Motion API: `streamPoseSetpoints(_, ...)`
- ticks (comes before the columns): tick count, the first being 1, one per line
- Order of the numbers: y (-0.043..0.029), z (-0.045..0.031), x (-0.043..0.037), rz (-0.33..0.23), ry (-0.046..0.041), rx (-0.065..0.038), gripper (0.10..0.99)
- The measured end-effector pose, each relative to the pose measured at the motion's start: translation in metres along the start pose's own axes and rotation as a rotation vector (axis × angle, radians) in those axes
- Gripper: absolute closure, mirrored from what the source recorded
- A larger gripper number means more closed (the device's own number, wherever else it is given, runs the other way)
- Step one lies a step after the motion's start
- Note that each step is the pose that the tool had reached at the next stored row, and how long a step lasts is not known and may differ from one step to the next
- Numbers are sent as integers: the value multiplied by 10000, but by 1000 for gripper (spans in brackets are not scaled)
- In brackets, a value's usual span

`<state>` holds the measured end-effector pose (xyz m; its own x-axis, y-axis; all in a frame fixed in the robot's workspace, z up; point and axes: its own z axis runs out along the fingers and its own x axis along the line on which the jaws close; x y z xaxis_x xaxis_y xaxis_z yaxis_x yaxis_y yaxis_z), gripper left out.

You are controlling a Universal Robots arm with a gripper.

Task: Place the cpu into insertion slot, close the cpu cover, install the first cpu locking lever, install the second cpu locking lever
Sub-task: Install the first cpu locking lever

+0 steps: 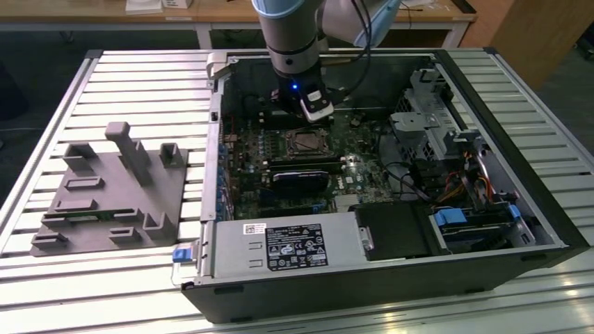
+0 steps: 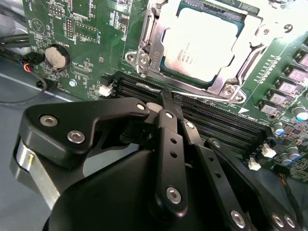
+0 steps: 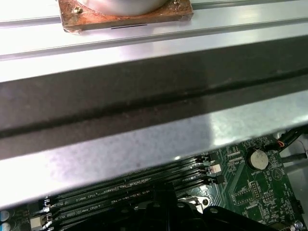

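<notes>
Cpu [image 2: 199, 36] lies flat (top up) under cpu cover [image 2: 150, 38]; end effector [image 2: 164, 97] pressed together.

Exterior view overlooks the whole case [image 1: 371, 296]; both wrist views closely share its memory slots [image 2: 216, 120] [image 3: 120, 186]

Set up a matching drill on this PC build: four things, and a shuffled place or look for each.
1 cpu
2 cover
3 coin battery
4 grey fixture

A on the table beside the case
B silvery frame around the chip
C round, on the green board
D dull metal square inside the frame's window

Pairs: 1-D, 2-B, 3-C, 4-A
</notes>
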<state>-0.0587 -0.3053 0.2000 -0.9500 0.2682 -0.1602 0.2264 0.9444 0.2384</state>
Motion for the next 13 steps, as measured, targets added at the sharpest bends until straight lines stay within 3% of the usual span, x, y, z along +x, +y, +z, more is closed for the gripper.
streamPoseSetpoints(13, -6, 42, -10, -3, -36, 29, 980)
